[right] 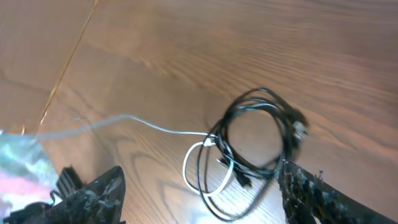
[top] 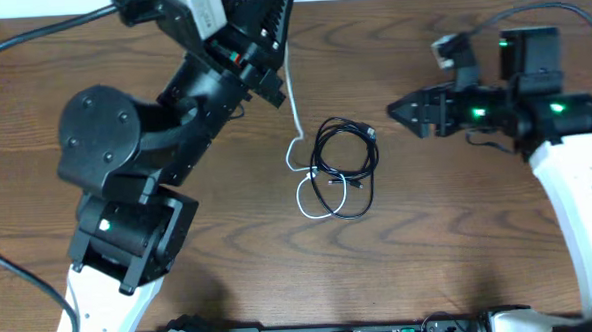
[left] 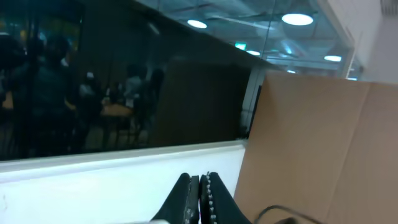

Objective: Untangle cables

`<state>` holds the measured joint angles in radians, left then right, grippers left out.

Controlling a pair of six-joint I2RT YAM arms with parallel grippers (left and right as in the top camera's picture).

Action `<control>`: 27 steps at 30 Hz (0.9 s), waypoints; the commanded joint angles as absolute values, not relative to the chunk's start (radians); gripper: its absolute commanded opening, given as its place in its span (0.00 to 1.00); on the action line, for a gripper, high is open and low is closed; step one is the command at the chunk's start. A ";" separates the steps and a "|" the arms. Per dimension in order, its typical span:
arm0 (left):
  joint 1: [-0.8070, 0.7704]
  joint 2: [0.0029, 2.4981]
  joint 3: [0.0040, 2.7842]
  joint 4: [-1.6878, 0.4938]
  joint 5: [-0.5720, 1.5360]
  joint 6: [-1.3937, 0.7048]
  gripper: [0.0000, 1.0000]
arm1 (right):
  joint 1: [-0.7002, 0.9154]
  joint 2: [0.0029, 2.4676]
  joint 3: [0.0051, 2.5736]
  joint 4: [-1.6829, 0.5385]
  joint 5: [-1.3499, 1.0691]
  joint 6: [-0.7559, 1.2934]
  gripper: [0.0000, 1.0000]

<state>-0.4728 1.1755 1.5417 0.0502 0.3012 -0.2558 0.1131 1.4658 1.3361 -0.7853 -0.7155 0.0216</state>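
On the surface's middle: cables (top: 321, 175) in a tangled heap

Overhead, black loops plus one white strand sit clear of the right gripper (top: 402, 112). Left wrist cam: left gripper (left: 200, 196) pinched closed. Right wrist cam: jaws spread wide, empty, cables just ahead.

Table (top: 459, 229) of brown wood grain, smooth with soft sheen; cables (top: 341, 175) thin, glossy, plastic-coated (black, one white).

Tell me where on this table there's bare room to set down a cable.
Bare table lies between the cables and the robot-side edge, and between the white cable and the right hand toward the far edge. Crowded: the tangle and under the left arm.
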 commanded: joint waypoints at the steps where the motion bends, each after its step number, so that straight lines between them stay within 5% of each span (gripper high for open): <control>1: -0.459 1.172 1.556 0.030 0.305 -0.261 0.07 | 0.179 1.577 1.344 -0.748 -0.732 -0.002 0.76; 20: -0.420 1.140 1.557 0.008 0.301 -0.264 0.08 | 0.493 2.090 1.344 -0.379 -0.793 -0.167 0.75; 27: -0.420 1.141 1.556 0.003 0.301 -0.264 0.07 | 0.522 2.133 1.344 -0.334 -0.788 -0.166 0.68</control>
